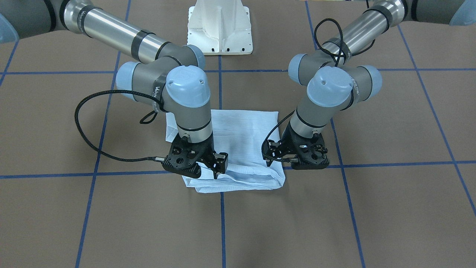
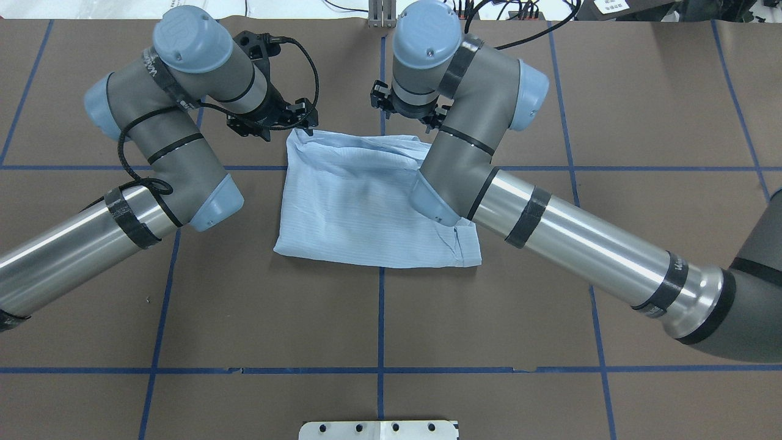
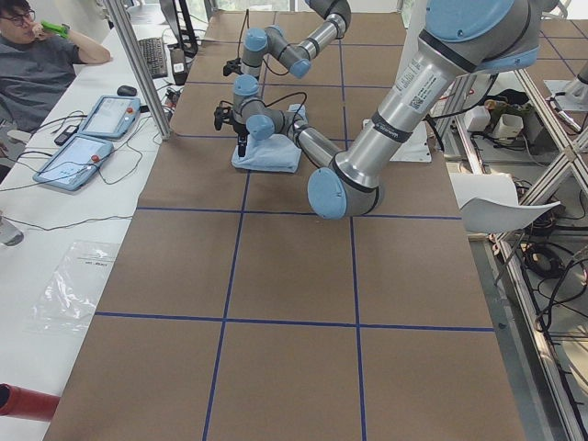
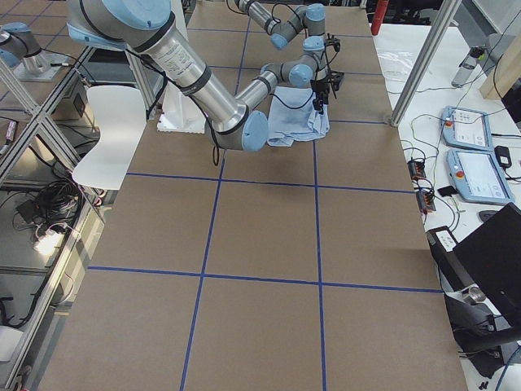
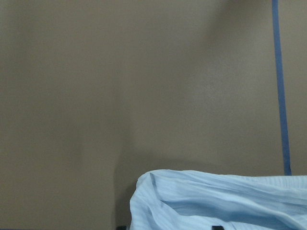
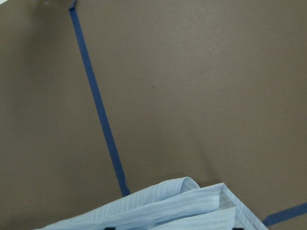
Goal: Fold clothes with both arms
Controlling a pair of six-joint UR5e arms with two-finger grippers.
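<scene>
Folded into a rough rectangle, thin striped pale-blue shirt (image 1: 238, 149) lies mid-table (image 1: 111, 223), matte brown with blue tape lines (image 1: 222, 223). Left gripper (image 1: 268, 158) hovers near its 3 o'clock edge, right gripper (image 1: 217, 169) its 9 o'clock edge, both open. White pedestal (image 1: 219, 29) stands at 12.

Brown table (image 2: 641, 183) with blue tape grid (image 2: 380, 318) — folded pale blue shirt (image 2: 360, 214) lies on it.
</scene>
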